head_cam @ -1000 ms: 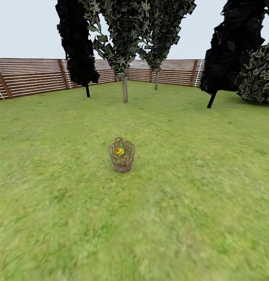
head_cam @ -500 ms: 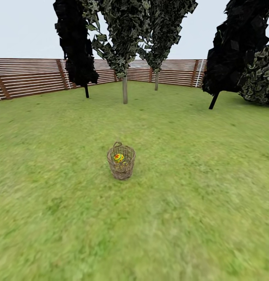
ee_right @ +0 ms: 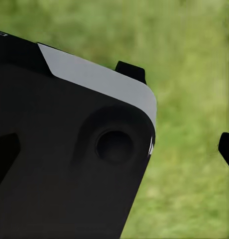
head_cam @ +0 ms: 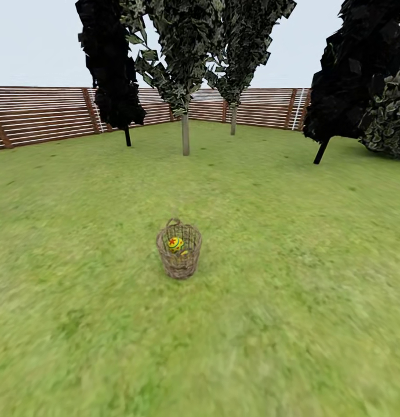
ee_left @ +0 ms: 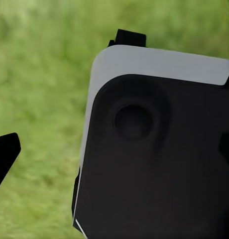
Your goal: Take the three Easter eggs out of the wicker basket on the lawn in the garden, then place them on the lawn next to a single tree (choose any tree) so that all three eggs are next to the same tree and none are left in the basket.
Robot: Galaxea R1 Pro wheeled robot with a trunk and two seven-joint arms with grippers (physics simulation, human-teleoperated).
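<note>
The wicker basket (head_cam: 179,262) stands upright on the lawn (head_cam: 293,301), in the middle of the head view. Inside it I see one yellow Easter egg (head_cam: 175,244) with red dots, and a sliver of yellow beside it; the other eggs are hidden by the weave. Far behind stands a tree (head_cam: 185,134) with a pale straight trunk, and a second one (head_cam: 233,120) rises near the fence. In the left wrist view my left gripper (ee_left: 114,152) is open, its dark fingertips (ee_left: 6,155) far apart over grass. My right gripper (ee_right: 114,149) is likewise open, nothing between its fingers.
A brown slat fence (head_cam: 43,116) closes the yard at the back. Dark narrow trees (head_cam: 110,69) stand at back left and at back right (head_cam: 351,75), with a leafy bush (head_cam: 391,119) at the right edge. A dark and white robot part (ee_left: 154,149) looms close in each wrist view.
The whole head picture has shifted: the camera has come nearer, so the basket sits lower and slightly larger. The basket and egg themselves have not moved.
</note>
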